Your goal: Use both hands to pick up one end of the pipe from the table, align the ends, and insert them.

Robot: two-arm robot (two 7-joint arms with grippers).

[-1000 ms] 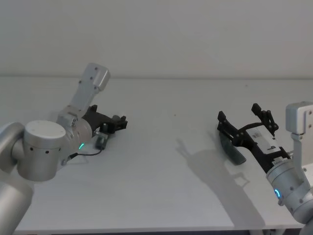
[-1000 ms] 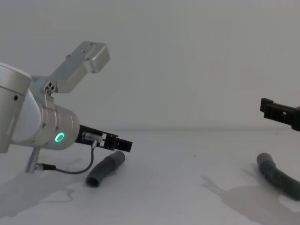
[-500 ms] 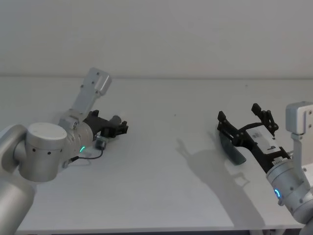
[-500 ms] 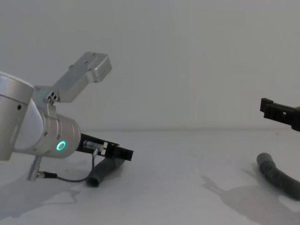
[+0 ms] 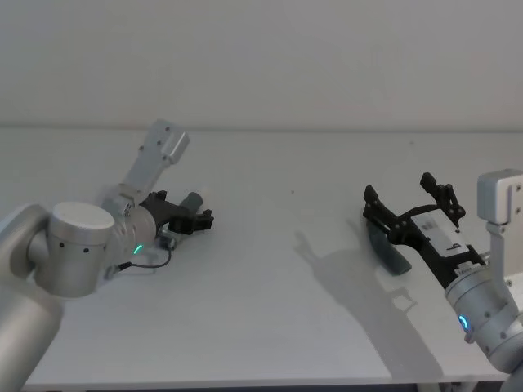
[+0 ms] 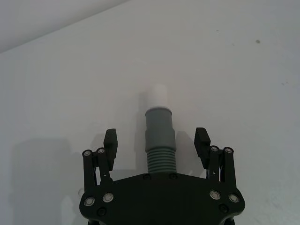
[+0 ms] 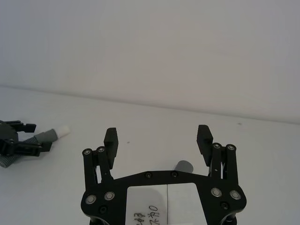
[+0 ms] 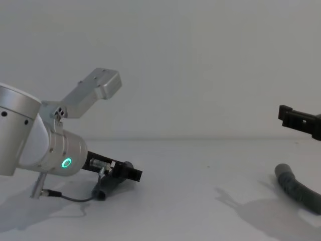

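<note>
Across the plain matte white table (image 5: 270, 163) the two pieces of pipe lie well apart, one to each side of the robot. On its left, the big silver cylindrical wrist (image 8: 64, 162) with a green ring light slants down low over the surface. Its black plastic two-finger left gripper (image 6: 156, 137) straddles the short dark grey ribbed hose piece (image 6: 161, 157) — jaws spread wide, a finger on either side, neither touching it. On the right, the matching black right gripper (image 7: 158, 136) hangs above the table, jaws just as wide with nothing between them. The longer dark grey ribbed hose piece (image 8: 297, 189) lies on the table below it.

Beyond the left fingertips pokes the short piece's smooth grey cuff (image 6: 158, 123), ending in a narrower whitish tip (image 6: 159, 93). The longer piece shows a smooth grey end (image 7: 184, 165) between the right fingers, which I take for the socket.

Both pieces look light. The ribbed lengths should flex and droop when lifted, while the cuffs look stiff but slick. I would take hold on the ribs just behind each cuff — there the fingers can bite, the end keeps its aim, and the tip is left free to enter.
</note>
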